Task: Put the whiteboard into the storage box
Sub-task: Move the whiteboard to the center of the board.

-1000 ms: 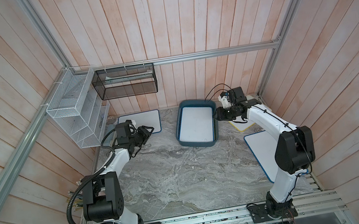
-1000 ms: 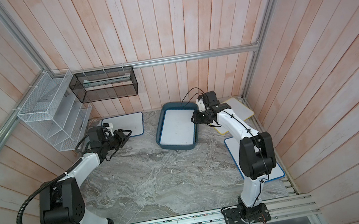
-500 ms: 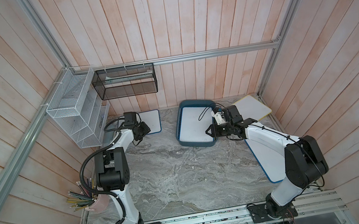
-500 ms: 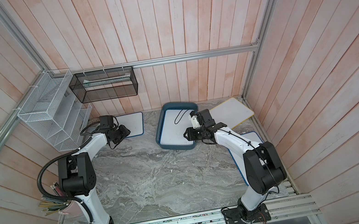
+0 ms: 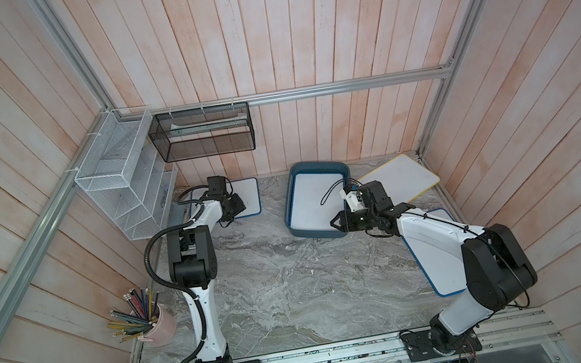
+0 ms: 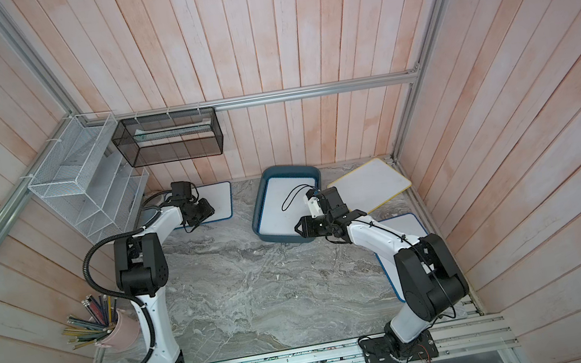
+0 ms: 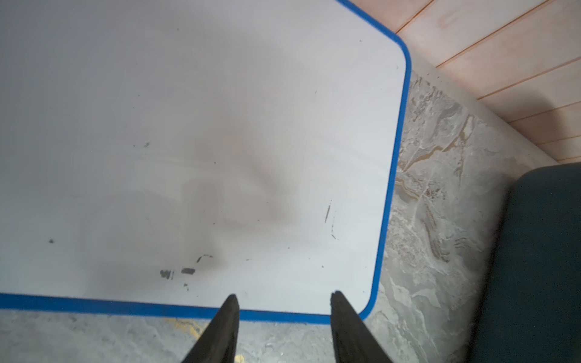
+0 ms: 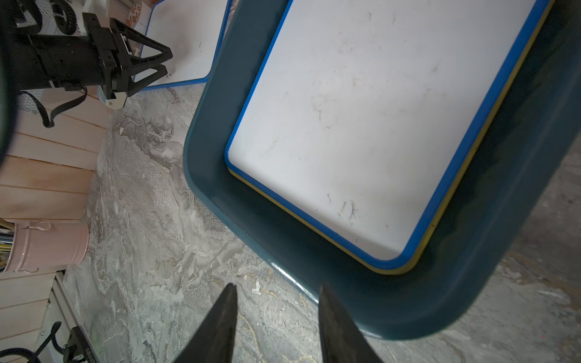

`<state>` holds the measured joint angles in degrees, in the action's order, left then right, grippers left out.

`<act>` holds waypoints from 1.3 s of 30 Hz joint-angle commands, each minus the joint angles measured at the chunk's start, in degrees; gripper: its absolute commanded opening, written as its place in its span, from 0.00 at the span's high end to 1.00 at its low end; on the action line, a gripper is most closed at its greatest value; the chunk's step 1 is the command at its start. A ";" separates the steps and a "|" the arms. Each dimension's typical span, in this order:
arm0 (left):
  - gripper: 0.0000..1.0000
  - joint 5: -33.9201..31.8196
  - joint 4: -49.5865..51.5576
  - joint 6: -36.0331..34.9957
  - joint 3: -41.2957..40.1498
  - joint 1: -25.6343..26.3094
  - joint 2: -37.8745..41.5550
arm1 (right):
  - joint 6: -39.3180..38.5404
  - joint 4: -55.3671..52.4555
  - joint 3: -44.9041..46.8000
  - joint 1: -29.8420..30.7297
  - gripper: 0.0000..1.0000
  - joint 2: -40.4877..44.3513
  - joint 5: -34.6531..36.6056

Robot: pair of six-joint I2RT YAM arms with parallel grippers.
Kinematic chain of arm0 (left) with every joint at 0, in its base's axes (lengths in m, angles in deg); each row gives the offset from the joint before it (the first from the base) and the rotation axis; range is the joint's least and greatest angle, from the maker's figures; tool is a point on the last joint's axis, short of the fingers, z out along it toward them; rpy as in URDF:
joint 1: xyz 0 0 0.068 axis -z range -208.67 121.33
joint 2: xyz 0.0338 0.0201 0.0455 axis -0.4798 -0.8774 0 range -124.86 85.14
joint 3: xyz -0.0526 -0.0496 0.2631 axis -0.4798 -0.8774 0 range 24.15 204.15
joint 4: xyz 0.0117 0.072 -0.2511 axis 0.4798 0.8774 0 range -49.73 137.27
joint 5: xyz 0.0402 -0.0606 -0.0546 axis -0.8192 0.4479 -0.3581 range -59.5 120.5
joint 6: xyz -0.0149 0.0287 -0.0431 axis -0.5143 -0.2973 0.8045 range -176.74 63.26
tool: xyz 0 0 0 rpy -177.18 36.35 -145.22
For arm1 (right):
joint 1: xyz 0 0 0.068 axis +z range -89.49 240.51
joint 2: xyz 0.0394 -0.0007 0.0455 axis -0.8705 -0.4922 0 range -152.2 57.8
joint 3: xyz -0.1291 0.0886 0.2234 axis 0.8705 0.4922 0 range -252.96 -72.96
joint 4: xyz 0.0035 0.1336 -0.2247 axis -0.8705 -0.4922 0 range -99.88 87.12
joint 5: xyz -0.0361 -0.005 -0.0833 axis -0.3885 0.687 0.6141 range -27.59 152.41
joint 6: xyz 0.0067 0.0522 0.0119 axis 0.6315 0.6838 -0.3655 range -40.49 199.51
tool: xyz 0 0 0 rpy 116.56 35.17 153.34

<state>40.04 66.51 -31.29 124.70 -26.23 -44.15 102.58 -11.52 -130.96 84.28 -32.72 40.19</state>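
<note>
The teal-blue storage box (image 5: 290, 210) (image 6: 257, 211) (image 8: 207, 141) stands at the back middle of the table. A blue-edged whiteboard (image 8: 377, 125) lies in it on top of a yellow-edged one. Another blue-edged whiteboard (image 5: 247, 196) (image 6: 220, 200) (image 7: 220, 141) lies flat at the back left. My left gripper (image 5: 236, 208) (image 7: 283, 295) hovers open over that board's near edge, close to a corner, with nothing between its fingers. My right gripper (image 5: 333, 221) (image 8: 276, 286) is open and empty above the box's near right corner, one finger over the rim.
A yellow-edged whiteboard (image 5: 403, 175) lies at the back right, and a blue-edged one (image 5: 437, 273) lies along the right wall under my right arm. A pink cup of pencils (image 5: 160, 326) stands front left. A white wire rack (image 5: 125, 183) and a black mesh basket (image 5: 205, 132) hang on the walls.
My right gripper pulled back from the box's far right side to its near right corner. My left arm lowered its gripper over the left whiteboard's edge.
</note>
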 commanded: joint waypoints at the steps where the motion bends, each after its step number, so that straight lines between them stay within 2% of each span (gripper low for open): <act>1: 0.50 -0.14 1.16 -1.28 1.37 0.29 -1.62 | 0.92 1.44 0.26 0.28 0.56 1.03 -0.84; 8: 0.50 0.69 2.55 -1.83 0.60 0.45 -3.62 | 0.87 1.26 -0.45 0.40 0.57 0.94 -0.99; 17: 0.51 0.84 4.39 -3.27 -4.69 1.42 -2.10 | 0.44 0.94 -0.74 0.44 0.56 0.80 -1.04; 24: 0.51 0.40 2.52 -2.09 -15.24 2.46 3.83 | 0.50 1.69 -0.94 0.36 0.57 0.57 -1.65; 32: 0.52 3.60 1.53 -0.10 -28.11 4.66 12.58 | 0.51 2.01 -1.02 0.39 0.57 0.05 -2.51; 39: 0.52 4.68 1.19 2.29 -43.73 5.90 22.33 | 0.53 2.33 -2.70 1.26 0.57 -2.07 -3.80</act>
<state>42.78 58.47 -31.16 88.04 -20.72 -21.68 103.35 -10.03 -131.42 84.59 -33.13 37.85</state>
